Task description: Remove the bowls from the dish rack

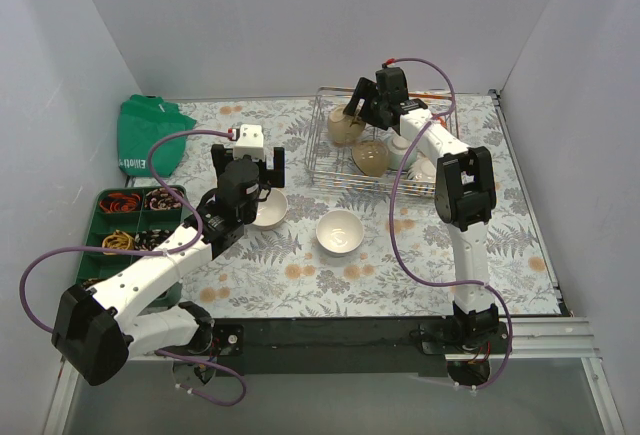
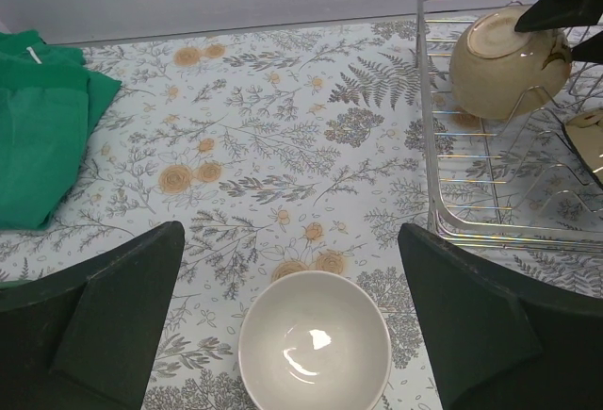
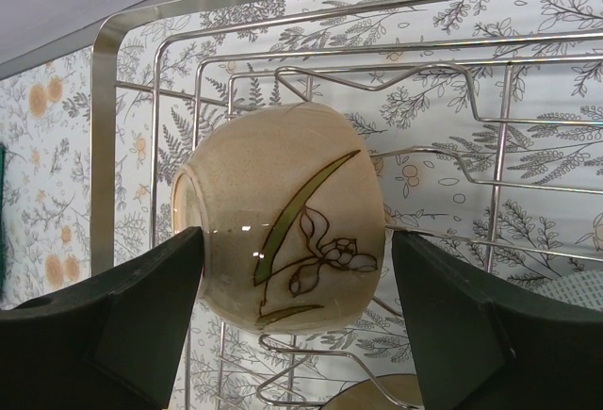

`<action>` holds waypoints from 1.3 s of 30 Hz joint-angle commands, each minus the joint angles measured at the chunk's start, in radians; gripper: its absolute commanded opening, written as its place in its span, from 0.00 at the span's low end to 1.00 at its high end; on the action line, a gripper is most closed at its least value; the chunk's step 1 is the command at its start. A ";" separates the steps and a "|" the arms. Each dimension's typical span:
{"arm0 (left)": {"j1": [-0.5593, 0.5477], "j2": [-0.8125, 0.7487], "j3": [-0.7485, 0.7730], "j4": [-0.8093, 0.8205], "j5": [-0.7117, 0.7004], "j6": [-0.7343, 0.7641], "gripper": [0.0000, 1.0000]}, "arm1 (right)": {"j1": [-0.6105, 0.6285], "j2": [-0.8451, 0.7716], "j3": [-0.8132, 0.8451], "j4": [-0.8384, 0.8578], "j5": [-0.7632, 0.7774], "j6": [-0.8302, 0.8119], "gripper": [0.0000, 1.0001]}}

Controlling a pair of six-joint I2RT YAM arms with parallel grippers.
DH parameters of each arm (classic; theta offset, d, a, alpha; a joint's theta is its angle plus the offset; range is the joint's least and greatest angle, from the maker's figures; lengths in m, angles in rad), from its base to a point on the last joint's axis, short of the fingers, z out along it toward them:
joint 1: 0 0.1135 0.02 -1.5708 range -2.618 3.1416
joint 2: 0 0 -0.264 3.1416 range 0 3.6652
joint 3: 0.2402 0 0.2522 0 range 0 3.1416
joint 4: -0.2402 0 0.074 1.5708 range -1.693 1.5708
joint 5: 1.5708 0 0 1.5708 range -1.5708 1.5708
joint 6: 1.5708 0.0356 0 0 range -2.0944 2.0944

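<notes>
Floral-print table [image 1: 300,285] with a wire dish rack [image 1: 322,155] at the overhead view's upper right.
Left gripper [image 2: 290,236] gapes above a white bowl [image 2: 314,339]; right gripper [image 3: 297,240] straddles a beige bowl [image 3: 283,174], grip uncertain.

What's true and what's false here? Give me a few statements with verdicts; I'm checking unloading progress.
1. Two white bowls sit on the table, outside the rack. True.
2. The right fingers straddle a beige bowl in the rack. True.
3. The left fingers grip a bowl. False: they stand open above a white bowl on the table.
4. The rack is empty. False: the beige bowl and others sit in it.
</notes>
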 commanded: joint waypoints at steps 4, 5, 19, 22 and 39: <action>0.011 -0.036 0.002 0.000 0.018 -0.014 0.98 | 0.023 -0.050 0.009 0.057 -0.130 -0.033 0.49; 0.011 -0.036 0.004 -0.002 0.018 -0.014 0.98 | 0.023 -0.054 0.009 0.060 -0.135 -0.031 0.46; 0.019 -0.033 0.005 -0.006 0.035 -0.020 0.98 | 0.029 -0.111 -0.023 0.071 -0.116 -0.131 0.25; 0.020 -0.033 0.004 -0.007 0.036 -0.020 0.98 | 0.029 -0.117 -0.023 0.084 -0.129 -0.133 0.21; 0.025 -0.023 0.005 -0.010 0.047 -0.027 0.98 | 0.030 -0.189 -0.138 0.229 -0.159 -0.220 0.01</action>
